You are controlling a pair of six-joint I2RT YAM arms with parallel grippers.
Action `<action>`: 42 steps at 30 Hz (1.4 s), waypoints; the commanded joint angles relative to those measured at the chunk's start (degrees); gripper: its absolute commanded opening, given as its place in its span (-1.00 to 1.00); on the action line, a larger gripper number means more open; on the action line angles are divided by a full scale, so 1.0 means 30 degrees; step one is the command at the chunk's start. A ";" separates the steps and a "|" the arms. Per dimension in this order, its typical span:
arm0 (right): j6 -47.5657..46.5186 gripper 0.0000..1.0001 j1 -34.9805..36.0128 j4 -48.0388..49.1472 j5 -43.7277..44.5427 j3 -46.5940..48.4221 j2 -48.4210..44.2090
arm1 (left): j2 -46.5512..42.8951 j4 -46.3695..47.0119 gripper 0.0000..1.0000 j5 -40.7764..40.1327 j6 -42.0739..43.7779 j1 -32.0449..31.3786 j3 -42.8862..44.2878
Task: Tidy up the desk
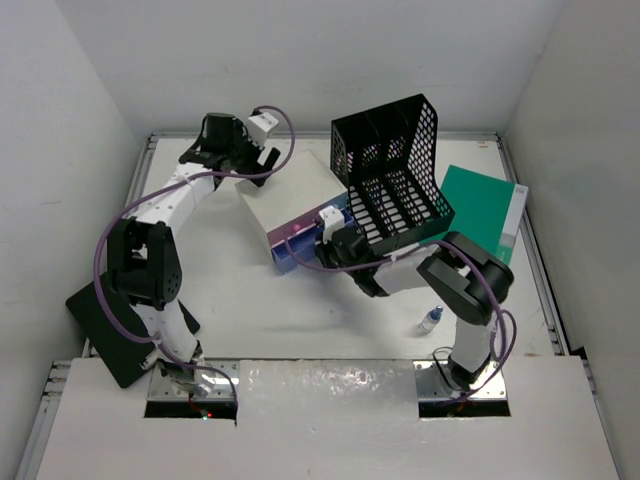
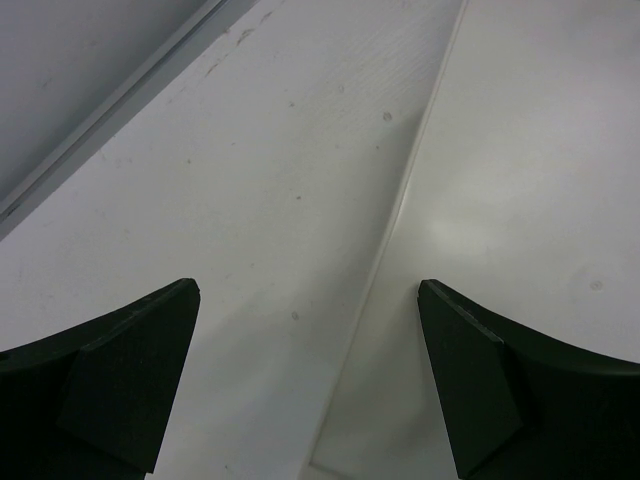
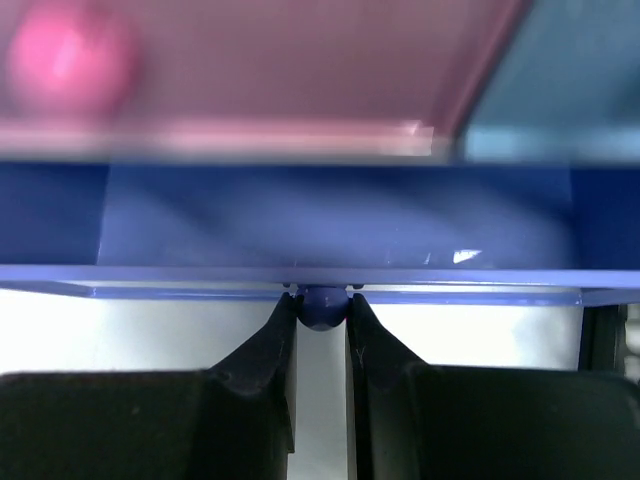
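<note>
The right fingers (image 3: 265, 350) are drawn narrow, pinching a small blue knob (image 3: 320, 306) between their tips. The knob sits at the middle of the front of a blue drawer (image 3: 320, 230). Above that drawer is a pink drawer (image 3: 270, 70) with a blurred pink knob (image 3: 65, 58) at its left. Both drawers belong to a cream-topped drawer box (image 1: 290, 195), which lies askew on the table (image 1: 250, 300) towards its far side, with the right arm reaching in low from the near right.

The left fingers (image 2: 130, 385) are spread wide and hold nothing. They hang over the far-left corner of the drawer box, with the box's top edge running between them and bare table below on the left. The table's metal rail (image 2: 110, 110) crosses the upper left of the wrist view.

A black mesh file rack (image 1: 395, 175) stands tilted just beside the box's right end; whether the two touch I cannot tell. A green folder (image 1: 485, 205) lies partly under the rack. A small bottle (image 1: 430, 320) lies on the table near the right arm's base, and a flat black pad (image 1: 105, 325) lies at the near-left edge.

The table is the large white surface under everything, rimmed with thin rails.
</note>
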 commanded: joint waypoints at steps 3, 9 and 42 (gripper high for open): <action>-0.0033 -1.00 0.2010 -0.0245 0.0320 -0.3084 -0.3500 | 0.0507 -0.1253 0.79 -0.0799 0.0372 0.0441 0.0367; -0.0034 -0.89 0.3189 -0.4457 -0.0086 -0.4262 -0.6486 | 0.0566 -0.1224 0.79 -0.0799 0.0196 0.0441 0.0396; 0.2485 0.98 -0.4194 -2.9022 -0.0555 -0.2267 -1.6042 | -0.3008 -0.3069 0.85 0.0256 -0.0127 -0.0203 -0.0834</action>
